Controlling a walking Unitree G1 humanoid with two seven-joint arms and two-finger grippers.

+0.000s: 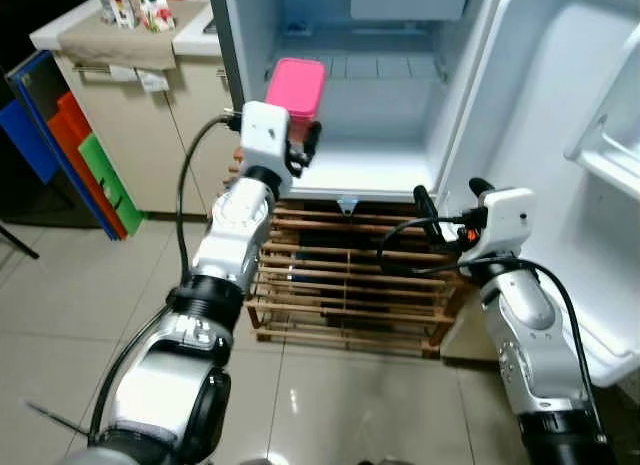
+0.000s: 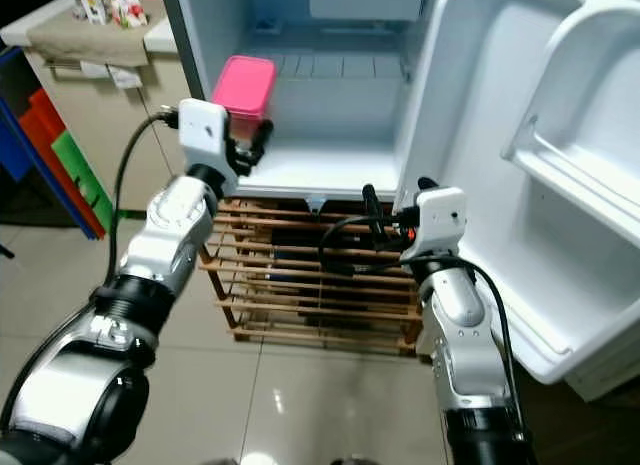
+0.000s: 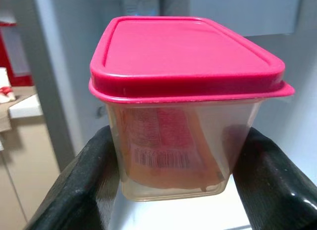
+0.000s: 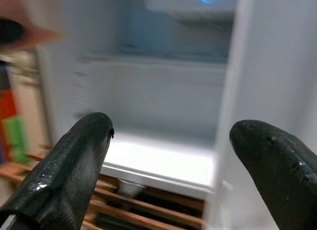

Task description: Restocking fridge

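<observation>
Left wrist view: left gripper (image 3: 171,165) clenches pink-lidded container (image 3: 183,106) at fridge (image 1: 400,160) floor's front-left corner; right gripper (image 4: 171,156) released, fingers apart

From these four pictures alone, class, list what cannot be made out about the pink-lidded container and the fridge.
- Contents of the pink-lidded container: the left wrist view shows a reddish packet with a barcode through cloudy plastic; its print is too blurred to read.
- Whether the container rests on the fridge floor: the left gripper hides its base in the eye views.
- Fridge interior in the right wrist view: blurred, beyond the right gripper.
- Door shelves: cut off by the frame edge.
</observation>
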